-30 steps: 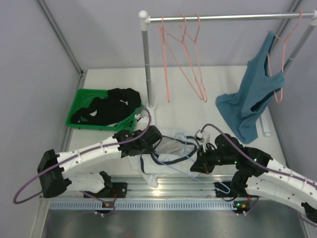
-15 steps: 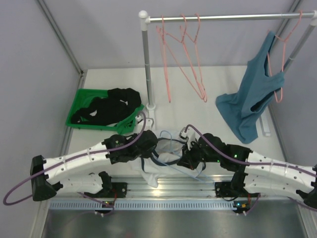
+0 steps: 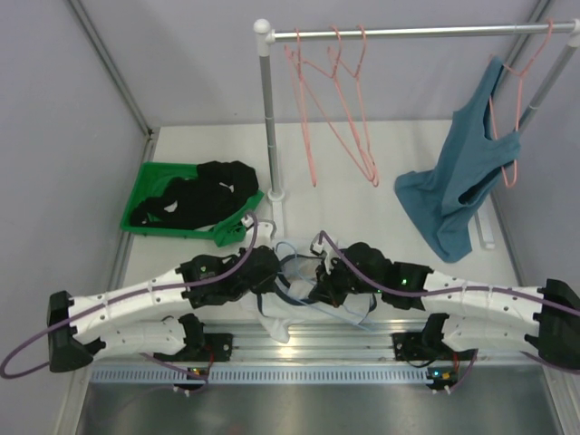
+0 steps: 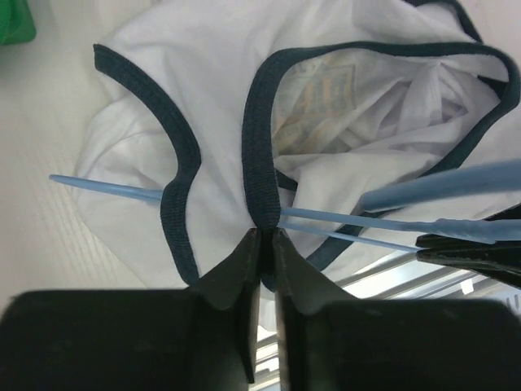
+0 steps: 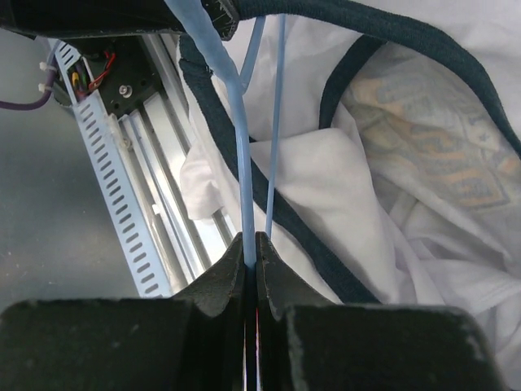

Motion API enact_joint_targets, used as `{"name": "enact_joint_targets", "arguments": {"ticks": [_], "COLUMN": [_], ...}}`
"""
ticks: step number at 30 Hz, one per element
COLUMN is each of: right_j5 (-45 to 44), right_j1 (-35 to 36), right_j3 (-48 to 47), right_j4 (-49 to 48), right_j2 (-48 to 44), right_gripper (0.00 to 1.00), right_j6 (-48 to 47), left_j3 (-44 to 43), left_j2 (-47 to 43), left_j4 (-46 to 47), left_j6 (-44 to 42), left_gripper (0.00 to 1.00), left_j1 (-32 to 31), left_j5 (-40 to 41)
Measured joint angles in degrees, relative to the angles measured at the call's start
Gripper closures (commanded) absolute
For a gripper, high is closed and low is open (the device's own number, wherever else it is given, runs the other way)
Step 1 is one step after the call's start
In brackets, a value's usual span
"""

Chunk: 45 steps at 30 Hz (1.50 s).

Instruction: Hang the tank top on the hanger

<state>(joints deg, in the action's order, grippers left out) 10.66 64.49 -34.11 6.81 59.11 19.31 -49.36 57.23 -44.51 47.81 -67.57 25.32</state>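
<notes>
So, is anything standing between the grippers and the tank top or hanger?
Nothing visible. The left gripper is shut on the tank top at its navy trim. The right gripper is shut on the hanger wire, which crosses the fabric.

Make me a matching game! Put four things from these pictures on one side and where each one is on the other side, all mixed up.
Things
1. white tank top
2. blue hanger
3. black clothes
4. teal top

Places
A. hanging up on the rail
B. pinched by its dark trim in the left arm's fingers
C. lying in the green basket
D. pinched by its wire in the right arm's fingers

Pairs: 1-B, 2-D, 3-C, 4-A
</notes>
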Motion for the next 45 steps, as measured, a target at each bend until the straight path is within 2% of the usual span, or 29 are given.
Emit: {"name": "enact_joint_targets", "arguments": {"ticks": [4, 11, 17, 27, 31, 33, 35, 38, 39, 42, 43, 45], "right_j5": [0.0, -0.04, -0.04, -0.04, -0.07, -0.09, -0.11, -0.5, -0.85, -2.51, -3.39, -5.29], "right_j1": [0.0, 0.0, 0.0, 0.0, 0.0, 0.0, 0.0, 0.0, 0.0, 0.02, 0.02, 0.02], "right_j3": [0.44, 0.48, 0.48, 0.46, 0.31, 0.28, 0.26, -0.33, -0.87, -2.19, -2.73, -3.45], "right_j4": [-2.56, -4.63, -5.44, -5.86, -5.95, -5.95, -5.92, -5.62, -5.14, -3.58, -2.75, -1.31], "right_j2": [1.75, 4.15, 5.68, 7.17, 7.17, 7.17, 7.17, 7.43, 7.69, 7.89, 7.87, 7.65], "right_gripper": [1.0, 1.0, 1.0, 1.0, 1.0, 1.0, 1.0, 1.0, 1.0, 0.87, 0.77, 0.66], "right_j6": [-0.17, -0.17, -0.11, -0.07, -0.07, -0.07, -0.07, -0.04, -0.02, 0.33, 0.55, 1.31], "left_j3": [2.78, 10.25, 14.93, 15.63, 15.63, 15.74, 15.96, 16.31, 16.41, 16.44, 16.48, 16.55], "left_j2": [-4.04, -13.66, -16.87, -11.41, -7.58, -6.43, -5.81, -5.68, -5.7, -5.99, -6.14, -6.4], "left_j4": [3.08, 14.38, 23.32, 33.51, 35.65, 36.2, 36.79, 37.22, 37.42, 38.01, 38.1, 38.07], "left_j6": [-0.09, -4.5, -9.49, -13.77, -14.69, -14.8, -14.84, -15.58, -15.91, -16.63, -16.72, -16.85], "left_gripper": [0.66, 0.52, 0.47, 0.45, 0.48, 0.57, 0.77, 0.92, 1.0, 1.0, 1.0, 1.0], "left_j1": [-0.07, -0.11, -0.33, -2.12, -3.32, -4.07, -4.63, -5.2, -5.25, -5.29, -5.31, -5.29], "left_j5": [1.16, -0.24, -2.54, 0.24, 2.89, 4.15, 5.42, 7.3, 7.87, 9.11, 9.38, 10.14]}}
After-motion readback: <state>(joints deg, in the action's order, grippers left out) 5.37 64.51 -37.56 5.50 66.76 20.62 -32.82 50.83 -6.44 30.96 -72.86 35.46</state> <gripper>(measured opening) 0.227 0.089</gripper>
